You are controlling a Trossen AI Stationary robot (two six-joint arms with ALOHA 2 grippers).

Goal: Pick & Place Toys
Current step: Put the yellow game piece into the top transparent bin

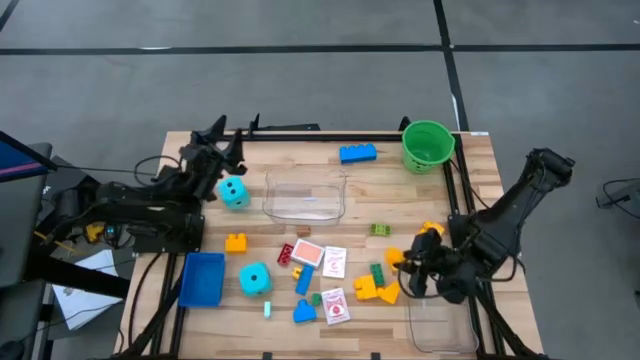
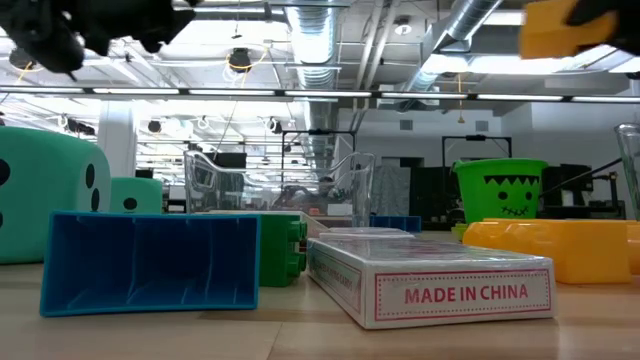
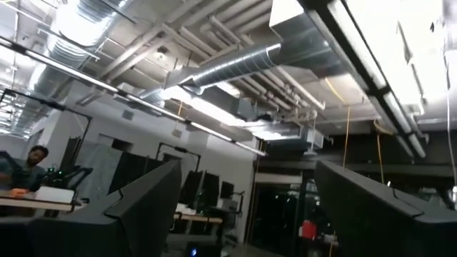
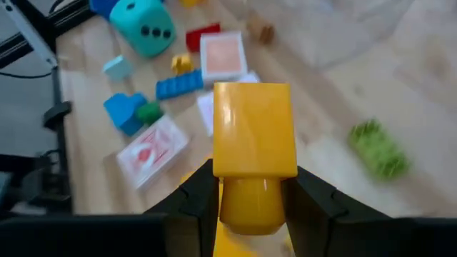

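Bright ceiling glare, blurred wrist views.

The one line of print that reads clearly is "MADE IN CHINA", in red capitals inside a thin red frame, on the white end face of the card box (image 2: 430,275) lying flat near the tabletop's front edge in the low view. The green bucket (image 2: 502,193), toward the far right corner of the tabletop, carries a black cartoon face and no letters. The picture cards (image 1: 335,262) near the front edge show red patterned backs; any lettering on them is probably too small to read.
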